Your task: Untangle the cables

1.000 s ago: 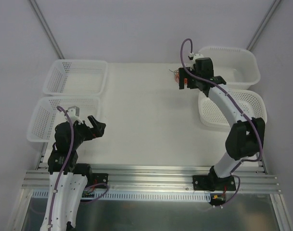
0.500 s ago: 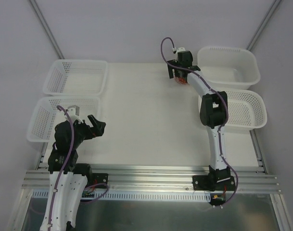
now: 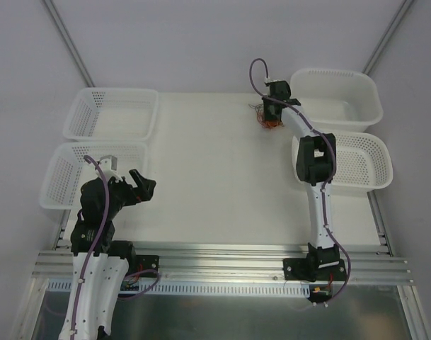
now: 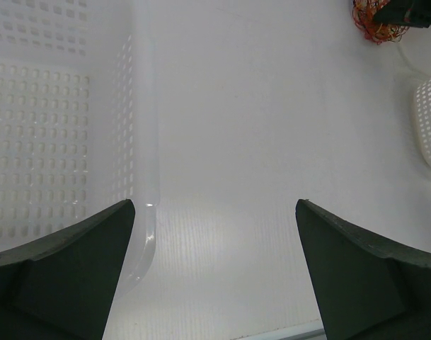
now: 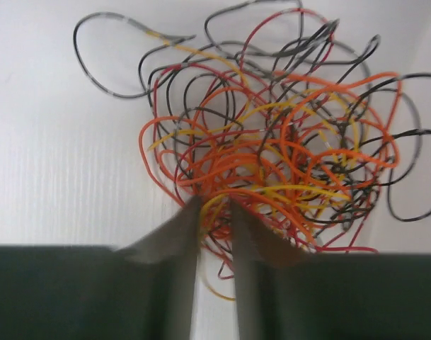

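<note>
The cables [image 3: 265, 121] are a small tangle of thin orange, red, black and yellow curly wires [image 5: 286, 149] on the white table at the far middle-right. My right gripper [image 3: 270, 113] reaches down into the tangle's near side. In the right wrist view its fingers [image 5: 215, 207] stand close together, blurred, with yellow and red strands in the narrow slot between them. My left gripper [image 3: 143, 183] hovers wide open near the left baskets, holding nothing. The left wrist view shows its open jaws [image 4: 214, 207] and the tangle [image 4: 374, 23] far off at top right.
Two white perforated baskets [image 3: 112, 112] [image 3: 66, 177] stand at the left; one wall [image 4: 134, 127] is right beside my left fingers. At the right are a white tub [image 3: 342, 92] and a round-cornered basket [image 3: 364, 163], close to the tangle.
My right arm swung left to the tangle, then settled on it. Its fingers narrowed from wide open onto strands. The left arm has not moved.
</note>
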Controlling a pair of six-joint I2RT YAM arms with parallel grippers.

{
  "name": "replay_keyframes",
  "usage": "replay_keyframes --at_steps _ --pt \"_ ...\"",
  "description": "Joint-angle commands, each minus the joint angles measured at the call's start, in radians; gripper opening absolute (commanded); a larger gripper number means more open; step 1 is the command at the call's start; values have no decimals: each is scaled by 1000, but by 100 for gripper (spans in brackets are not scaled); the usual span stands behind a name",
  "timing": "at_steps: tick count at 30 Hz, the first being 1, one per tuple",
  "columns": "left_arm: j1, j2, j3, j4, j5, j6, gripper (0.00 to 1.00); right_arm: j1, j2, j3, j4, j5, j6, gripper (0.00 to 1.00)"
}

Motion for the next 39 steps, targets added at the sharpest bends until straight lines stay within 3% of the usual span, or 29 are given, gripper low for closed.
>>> replay_keyframes --at_steps 1,3,11,16,22,26,29,36,39 --pt "4 -23 -8 41 29 24 99 36 -96 -106 -25 -127 71 12" --pt "4 -43 -12 43 34 21 99 60 -168 -222 -7 -145 67 1" --pt "4 -114 -28 43 66 -1 99 222 -531 -701 66 -242 98 1" --pt "3 -142 -35 43 83 -18 99 414 -786 -980 63 -237 107 1" --pt "0 -120 -49 41 230 -85 99 613 -941 -1143 38 -207 117 1" --pt "0 -100 -55 41 325 -131 99 638 -1070 -1263 23 -159 145 23" --pt "-4 -80 -54 43 381 -153 99 636 -1188 -1310 -20 -110 162 48" --pt "-65 -4 -26 47 352 -235 99 636 -1403 -1390 -20 42 291 58" --pt "-129 79 17 53 306 -275 99 636 -1458 -1421 9 69 370 71"
